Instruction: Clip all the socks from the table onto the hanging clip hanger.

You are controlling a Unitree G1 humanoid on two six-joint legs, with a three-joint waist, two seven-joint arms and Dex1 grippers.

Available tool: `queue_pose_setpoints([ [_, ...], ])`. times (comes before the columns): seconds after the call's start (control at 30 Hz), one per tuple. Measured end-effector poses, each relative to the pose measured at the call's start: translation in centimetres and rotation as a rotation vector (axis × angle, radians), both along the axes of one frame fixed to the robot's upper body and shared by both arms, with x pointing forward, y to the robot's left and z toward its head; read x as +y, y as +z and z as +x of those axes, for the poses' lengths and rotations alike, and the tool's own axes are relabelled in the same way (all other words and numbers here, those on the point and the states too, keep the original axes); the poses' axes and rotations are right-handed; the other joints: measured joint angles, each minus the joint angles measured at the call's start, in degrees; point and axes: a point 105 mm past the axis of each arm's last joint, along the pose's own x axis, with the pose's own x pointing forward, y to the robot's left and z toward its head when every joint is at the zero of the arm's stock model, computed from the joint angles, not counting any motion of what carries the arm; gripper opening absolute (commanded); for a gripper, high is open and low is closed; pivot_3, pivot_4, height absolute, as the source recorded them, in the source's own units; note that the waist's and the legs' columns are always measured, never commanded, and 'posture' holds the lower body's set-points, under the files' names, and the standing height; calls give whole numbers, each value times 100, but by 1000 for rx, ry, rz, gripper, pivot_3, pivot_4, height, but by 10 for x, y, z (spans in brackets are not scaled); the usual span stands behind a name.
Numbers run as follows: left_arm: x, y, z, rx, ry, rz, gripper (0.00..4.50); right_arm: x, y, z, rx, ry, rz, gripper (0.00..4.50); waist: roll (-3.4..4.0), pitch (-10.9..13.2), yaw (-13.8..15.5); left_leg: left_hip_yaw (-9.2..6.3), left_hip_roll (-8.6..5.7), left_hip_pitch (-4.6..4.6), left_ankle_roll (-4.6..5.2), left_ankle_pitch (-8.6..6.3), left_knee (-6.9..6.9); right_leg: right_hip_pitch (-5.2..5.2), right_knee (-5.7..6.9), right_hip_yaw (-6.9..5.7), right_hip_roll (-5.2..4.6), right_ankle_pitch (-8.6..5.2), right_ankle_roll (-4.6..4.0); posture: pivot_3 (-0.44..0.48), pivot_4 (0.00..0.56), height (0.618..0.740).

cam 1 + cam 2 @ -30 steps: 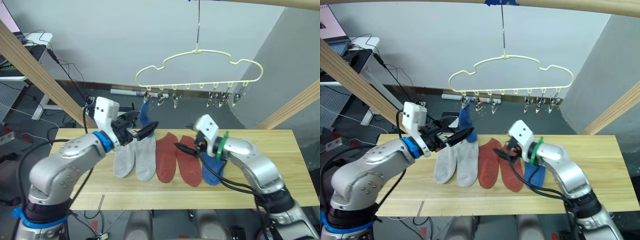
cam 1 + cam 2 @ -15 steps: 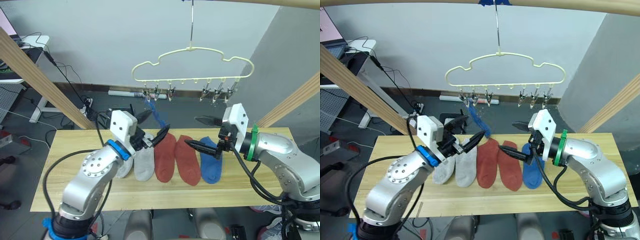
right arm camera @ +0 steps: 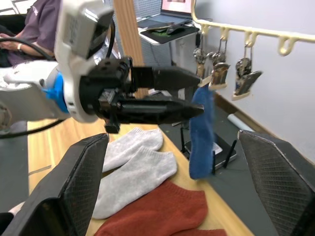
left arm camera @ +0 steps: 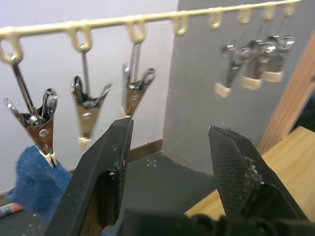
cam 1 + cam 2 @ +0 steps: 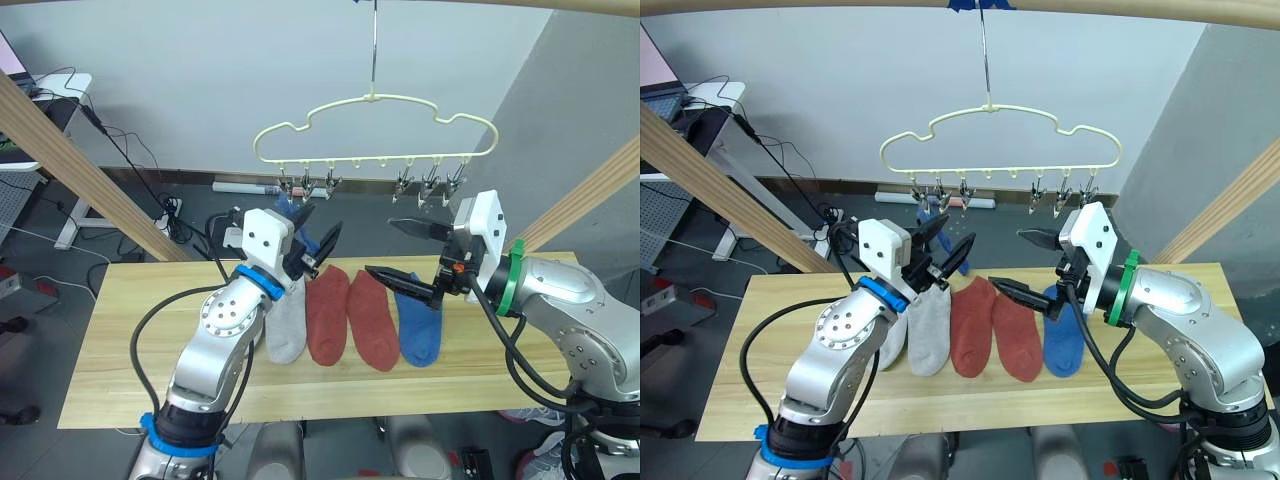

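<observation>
The pale yellow clip hanger (image 5: pixel 375 128) hangs by its hook above the table (image 5: pixel 140 370). One blue sock (image 3: pixel 201 132) hangs from the hanger's leftmost clip (image 4: pixel 40 132). My left gripper (image 5: pixel 318 230) is open just below the left clips, right beside that sock. My right gripper (image 5: pixel 402 254) is open in the air under the right clips, above the socks on the table. In a row there lie a grey sock (image 5: pixel 287 325), two rust red socks (image 5: pixel 327 318) (image 5: pixel 373 322) and a blue sock (image 5: pixel 420 328). My left arm hides most of the second grey sock (image 3: pixel 133 142).
Slanted wooden poles stand at the left (image 5: pixel 90 160) and right (image 5: pixel 590 195) of the table. Cables and a desk (image 5: pixel 50 85) sit on the floor beyond the far edge. A seated person (image 3: pixel 29 29) is off to the side.
My left gripper has moved a short way at the same height. My right gripper has lifted off the socks on the table. The camera has also shifted.
</observation>
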Motion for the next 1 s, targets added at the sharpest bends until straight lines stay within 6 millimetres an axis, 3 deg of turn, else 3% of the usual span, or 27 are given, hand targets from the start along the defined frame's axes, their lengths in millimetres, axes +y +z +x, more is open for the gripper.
queue_pose_setpoints([
  [0.17, 5, 2, 9, -8, 43, -29, 2636, 3, 3, -4, 3, 21, 15, 4442, 0, 0, -8, 0, 0, 1, 0, 0, -1, 0, 3, 0, 0, 0, 0, -153, 292, 740],
  [0.27, 5, 2, 10, -13, 47, -37, 2100, 2, 3, -4, -3, 19, 5, 4442, 0, 0, -9, -1, 0, 1, 0, 0, 0, 0, 3, -1, 0, 0, 0, -152, 296, 740],
  [0.37, 5, 2, 10, -17, 51, -34, 1254, 2, 4, -4, -6, 18, 2, 4442, 0, 0, -11, -1, 1, 2, 0, 0, -1, 0, 4, -1, 0, 0, 0, -153, 296, 740],
  [1.0, 24, 9, 17, -54, 168, -61, 1254, 8, 12, -7, -29, 58, 16, 4442, 0, 0, -19, -1, 0, 2, 0, 0, 1, 0, 7, -1, 0, 0, 0, -152, 300, 740],
])
